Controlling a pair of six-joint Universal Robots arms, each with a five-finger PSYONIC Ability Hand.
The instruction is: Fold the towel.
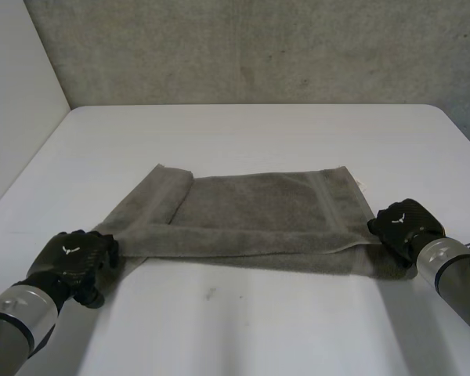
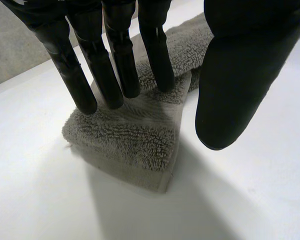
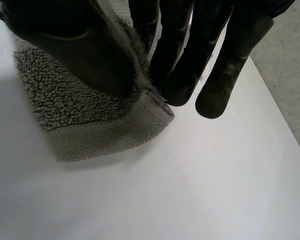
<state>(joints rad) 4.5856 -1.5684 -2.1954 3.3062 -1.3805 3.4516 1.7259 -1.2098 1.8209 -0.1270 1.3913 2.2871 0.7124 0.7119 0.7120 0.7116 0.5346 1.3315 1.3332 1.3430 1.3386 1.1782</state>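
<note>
You have one grey towel (image 1: 258, 211), two robot hands and one white worktop (image 1: 243, 329). The towel lies mid-worktop, its 9 o'clock end turned over onto itself.

The left robot hand (image 1: 72, 258) sits at the towel's 8 o'clock corner. In its wrist view straight fingers (image 2: 115, 65) rest on that corner while the thumb (image 2: 235, 85) hangs clear beside it, so the hand is unclenched, holding nothing.

The right robot hand (image 1: 399, 223) is at the 4 o'clock corner, nipping the towel between its thumb (image 3: 85, 50) and its fingers (image 3: 185, 60). In the head view both hands cover the corners they touch, and both arms are cut off at the edge.
</note>
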